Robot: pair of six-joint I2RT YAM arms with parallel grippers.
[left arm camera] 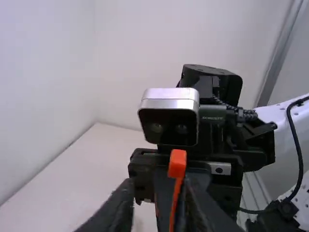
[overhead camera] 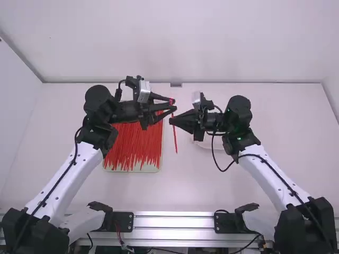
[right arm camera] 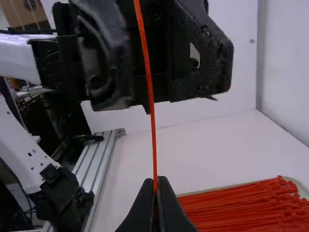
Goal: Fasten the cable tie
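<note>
- Currently, a thin red plastic cable tie (overhead camera: 175,140) hangs upright in the air above the white counter (overhead camera: 196,185). It sits between the two arms, near a heap of loose red cable ties (overhead camera: 132,145) on a pale flat tray (overhead camera: 132,170).
- The right gripper (overhead camera: 172,120) has its fingers pressed together on the strap, partway along its length. The tail dangles free below.
- The left gripper (overhead camera: 173,104) faces it from the other side, at the tie's square head (left arm camera: 177,162). Its fingers stand apart, one on either side of the tie, not clamping it.
- The step in hand looks like a midair regrasp: the tie is straight and no loop is formed.
- Next, the left fingers likely need to close on the head. The right can then bend the tail round and thread it through the head's slot, which calls for fine alignment.
</note>
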